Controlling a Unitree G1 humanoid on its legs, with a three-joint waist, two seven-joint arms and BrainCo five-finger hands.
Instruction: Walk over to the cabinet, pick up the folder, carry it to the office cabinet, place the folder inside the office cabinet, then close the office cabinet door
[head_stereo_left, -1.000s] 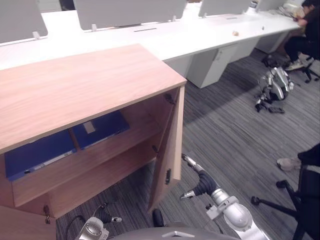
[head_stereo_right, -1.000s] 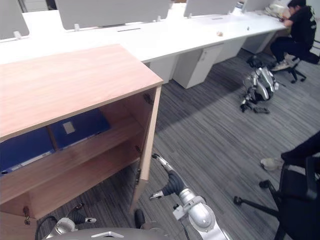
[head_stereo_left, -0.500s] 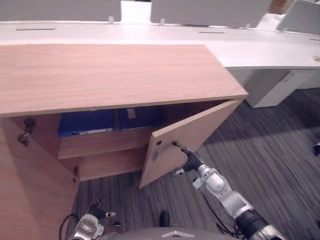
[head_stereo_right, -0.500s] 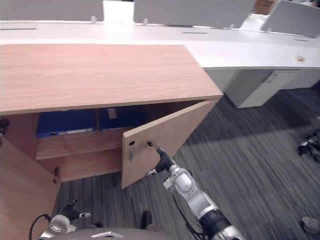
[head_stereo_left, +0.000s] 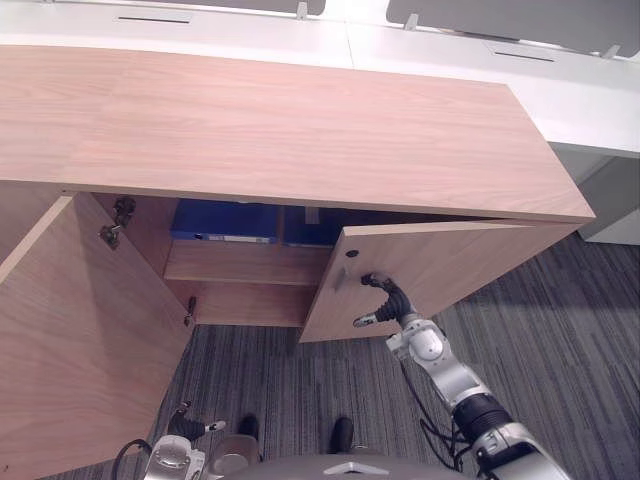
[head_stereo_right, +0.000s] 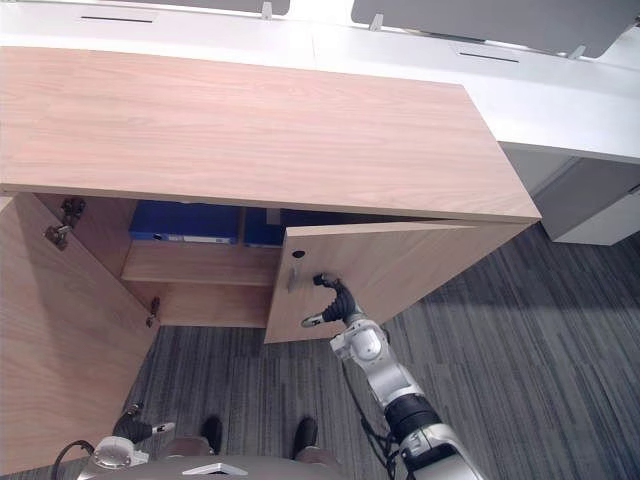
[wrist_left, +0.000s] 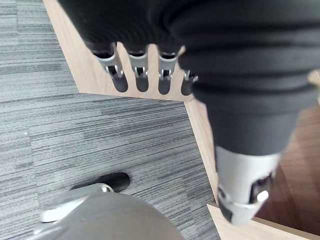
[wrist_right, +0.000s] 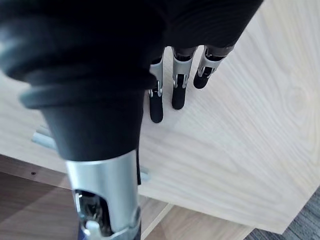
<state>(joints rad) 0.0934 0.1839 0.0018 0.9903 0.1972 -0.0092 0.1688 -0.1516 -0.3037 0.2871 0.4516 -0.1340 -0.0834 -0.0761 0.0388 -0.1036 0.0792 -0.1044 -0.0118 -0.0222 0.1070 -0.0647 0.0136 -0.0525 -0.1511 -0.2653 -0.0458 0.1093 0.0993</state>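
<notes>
While straight-fingered right hand (head_stereo_left: 383, 296) rests against half-shut cabinet door (head_stereo_left: 470, 265), blue folders (head_stereo_left: 225, 220) shelved inside, left hand (wrist_left: 141, 77) relaxed, low.

My right arm (head_stereo_left: 445, 365), at lower centre-right of the eye views, is a chain of rounded silver-grey casings with one black ribbed band near the frame's bottom edge. My right hand (head_stereo_left: 392, 300) wears a dark ribbed cover; its silver fingers (wrist_right: 156, 102) end in dark tips, and its thumb (wrist_right: 105, 190) is a silver shaft with a dark cut-out. My left hand (wrist_left: 141, 72) matches it.
</notes>
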